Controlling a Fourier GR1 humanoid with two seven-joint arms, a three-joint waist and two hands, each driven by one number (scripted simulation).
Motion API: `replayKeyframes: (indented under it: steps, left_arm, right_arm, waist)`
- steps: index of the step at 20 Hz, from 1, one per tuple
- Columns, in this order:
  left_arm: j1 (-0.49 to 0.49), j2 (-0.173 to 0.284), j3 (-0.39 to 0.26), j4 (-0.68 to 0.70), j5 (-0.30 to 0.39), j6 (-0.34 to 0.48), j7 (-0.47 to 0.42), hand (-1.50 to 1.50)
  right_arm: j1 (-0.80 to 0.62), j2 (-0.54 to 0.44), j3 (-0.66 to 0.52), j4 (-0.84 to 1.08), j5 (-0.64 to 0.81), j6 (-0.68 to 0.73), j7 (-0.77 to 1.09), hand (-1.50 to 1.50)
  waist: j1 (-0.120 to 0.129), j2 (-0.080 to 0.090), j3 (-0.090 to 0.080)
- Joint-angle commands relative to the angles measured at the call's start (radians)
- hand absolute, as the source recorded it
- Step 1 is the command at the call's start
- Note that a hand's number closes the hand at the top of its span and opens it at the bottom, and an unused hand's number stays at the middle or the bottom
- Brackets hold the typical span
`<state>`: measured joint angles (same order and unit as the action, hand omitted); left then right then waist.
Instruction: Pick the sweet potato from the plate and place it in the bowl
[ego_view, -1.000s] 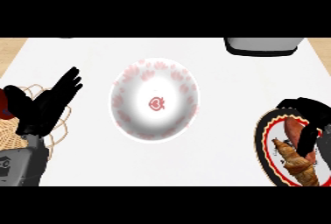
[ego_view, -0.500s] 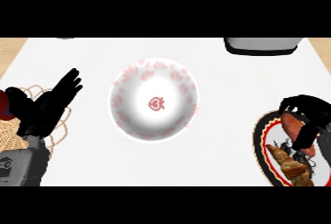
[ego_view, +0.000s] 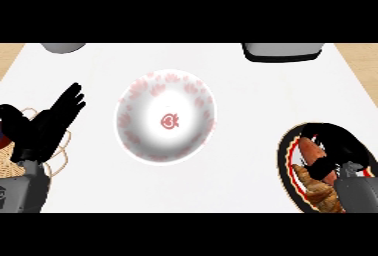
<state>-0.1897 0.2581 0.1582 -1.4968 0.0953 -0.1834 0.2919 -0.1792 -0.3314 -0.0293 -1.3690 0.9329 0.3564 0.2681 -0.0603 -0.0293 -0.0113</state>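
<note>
Where curled over the plate (ego_view: 283, 161), right robot hand (ego_view: 336, 152) against sweet potato (ego_view: 308, 152).

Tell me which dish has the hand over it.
The dark-rimmed plate at the right, under the right hand; the white bowl with red marks sits uncovered mid-counter.

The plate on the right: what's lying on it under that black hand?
On the plate lies a brownish-orange sweet potato, partly showing. The right hand covers part of the plate, but a croissant is also visible there.

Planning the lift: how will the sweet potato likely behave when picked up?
The sweet potato looks long and tapered, so it would probably stay stiff but could roll or pivot. It lies beside other food on the plate, under the right hand, so lifting may nudge that.
</note>
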Motion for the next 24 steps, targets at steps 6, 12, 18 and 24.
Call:
replayKeyframes:
  steps: [6,12,18,24]
  left_arm:
    - [0.037,0.012,0.036,-0.006,0.017,0.004,-0.001,0.0]
    - [0.043,0.009,0.019,-0.027,0.022,-0.013,0.009,0.0]
    - [0.039,-0.018,-0.022,-0.045,0.006,-0.014,0.003,0.0]
    - [-0.002,-0.009,-0.013,-0.025,0.01,-0.014,0.01,0.0]
  right_arm:
    - [0.272,0.273,0.2,-0.46,0.168,-0.105,0.359,1.5]
    - [0.38,0.329,0.472,-0.797,0.328,-0.012,0.598,1.5]
    - [0.341,0.331,0.769,-1.035,0.51,0.175,0.866,1.5]
    - [0.287,0.331,0.963,-1.094,0.628,0.255,0.973,1.5]
  waist:
    - [-0.042,-0.013,0.002]
    - [-0.018,-0.009,0.003]
    - [0.022,0.003,0.002]
    - [0.036,0.014,0.001]
